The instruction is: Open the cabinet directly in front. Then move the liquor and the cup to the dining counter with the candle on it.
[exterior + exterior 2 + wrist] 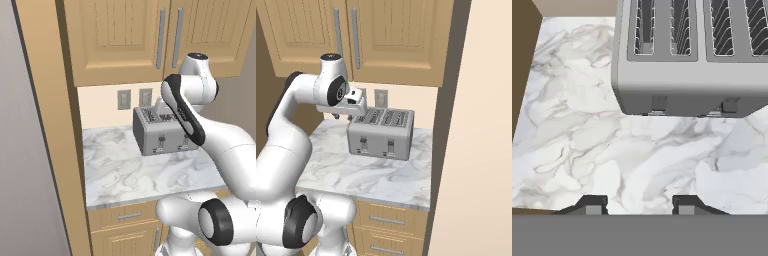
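The tool (640, 204) hangs above the marble counter (587, 130), pointing down at it, its two dark tips spread with bare marble showing between them and nothing pinched. In the right base view the tool (342, 117) sits just beside the toaster's left end, raised above the counter and under the cabinet. The toaster (381, 133) is grey, with four slots on top and two levers on its front, and it stands on the counter close to the back wall. Behind the toaster, two wall sockets (124, 99) are set in the cream wall. Directly above the toaster hangs the cabinet (363, 37), light wood, both panelled doors shut, their two long silver handles (355, 38) side by side at the middle seam. Below the counter under the toaster are drawers (387, 220) with short handles.
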You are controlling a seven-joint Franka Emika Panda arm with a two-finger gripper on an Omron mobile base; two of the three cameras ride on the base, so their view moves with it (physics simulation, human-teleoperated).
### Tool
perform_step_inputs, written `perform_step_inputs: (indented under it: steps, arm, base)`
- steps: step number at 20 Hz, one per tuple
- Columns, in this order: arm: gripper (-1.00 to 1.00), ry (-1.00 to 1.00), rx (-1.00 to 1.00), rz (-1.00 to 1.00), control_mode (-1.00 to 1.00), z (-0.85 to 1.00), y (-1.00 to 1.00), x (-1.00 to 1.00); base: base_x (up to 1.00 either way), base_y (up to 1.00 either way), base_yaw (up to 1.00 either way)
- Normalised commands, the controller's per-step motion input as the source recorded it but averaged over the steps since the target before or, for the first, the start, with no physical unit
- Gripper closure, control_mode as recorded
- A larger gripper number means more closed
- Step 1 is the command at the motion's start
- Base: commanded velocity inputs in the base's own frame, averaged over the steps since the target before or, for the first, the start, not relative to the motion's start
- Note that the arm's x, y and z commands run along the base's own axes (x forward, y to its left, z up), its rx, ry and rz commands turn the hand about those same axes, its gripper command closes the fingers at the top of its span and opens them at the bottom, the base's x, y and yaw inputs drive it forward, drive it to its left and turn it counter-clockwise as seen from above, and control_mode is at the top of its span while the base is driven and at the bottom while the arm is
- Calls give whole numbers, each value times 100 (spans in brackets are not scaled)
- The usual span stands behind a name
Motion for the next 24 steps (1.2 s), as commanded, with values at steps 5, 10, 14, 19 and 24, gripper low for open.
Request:
perform_step_inputs:
  steps: [5,10,14,19,24]
  arm:
    - [-100,-15,0,0,-100,14,0,-20]
    - [-100,-44,-1,0,-100,67,0,-17]
    - [-100,-44,-2,0,-100,68,0,-13]
    - [-100,-44,0,0,-100,65,0,-19]
    - [-100,-47,0,3,-100,37,-3,-38]
  base:
    - [0,0,0]
    - [0,0,0]
    - [0,0,0]
    - [0,0,0]
    - [0,0,0]
